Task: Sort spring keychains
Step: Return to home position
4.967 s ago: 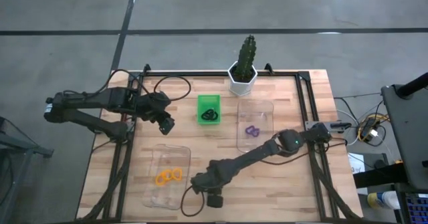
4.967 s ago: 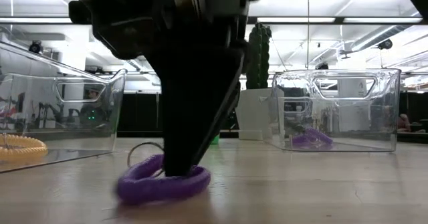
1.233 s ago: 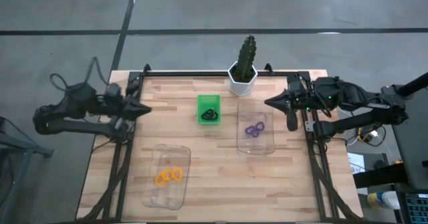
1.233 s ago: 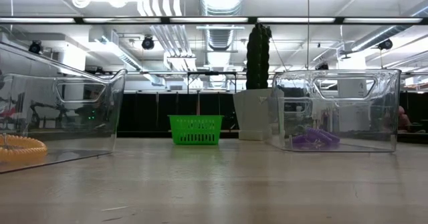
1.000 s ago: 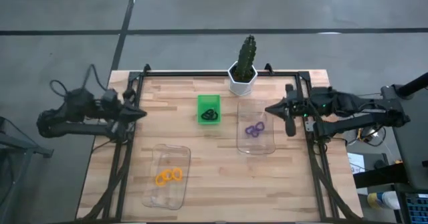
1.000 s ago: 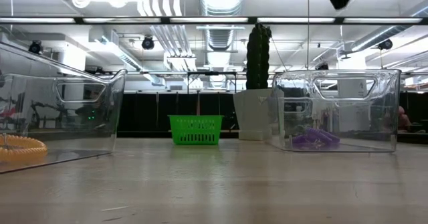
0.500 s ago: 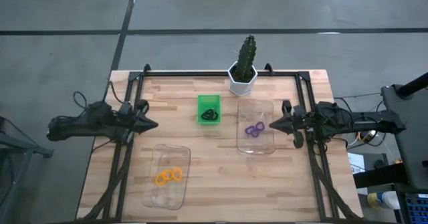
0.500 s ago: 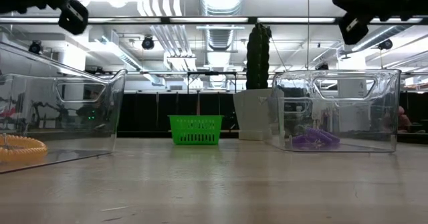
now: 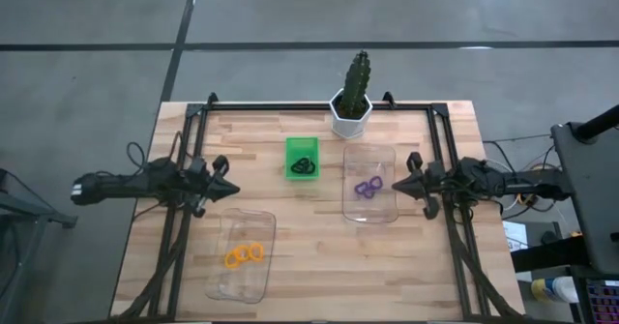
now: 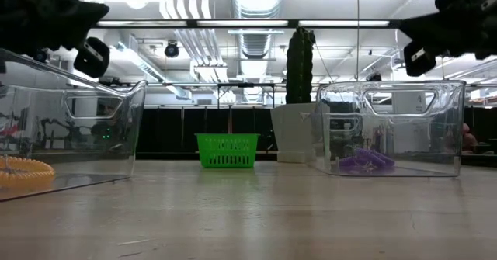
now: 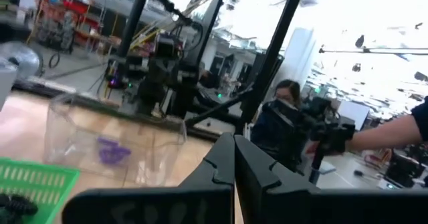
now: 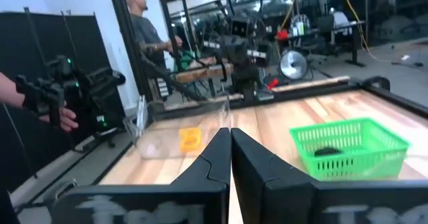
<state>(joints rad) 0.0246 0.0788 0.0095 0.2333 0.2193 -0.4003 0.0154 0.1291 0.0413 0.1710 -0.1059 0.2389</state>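
Now left fingers [image 9: 226, 187] lower, right fingers [image 9: 401, 183] too

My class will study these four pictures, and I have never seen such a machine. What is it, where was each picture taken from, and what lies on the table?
It is a robot with two dark jointed arms, each ending in a two-finger pincer. One picture looks straight down, one looks level across the tabletop, and two come from cameras on the wrists. From above, the left pincer and right pincer hang at opposite sides of the wooden table, both shut and holding nothing. On it: a small green tray with black spring rings, a clear plastic box with purple rings, a second clear plastic box with orange rings, and a cactus in a white pot.
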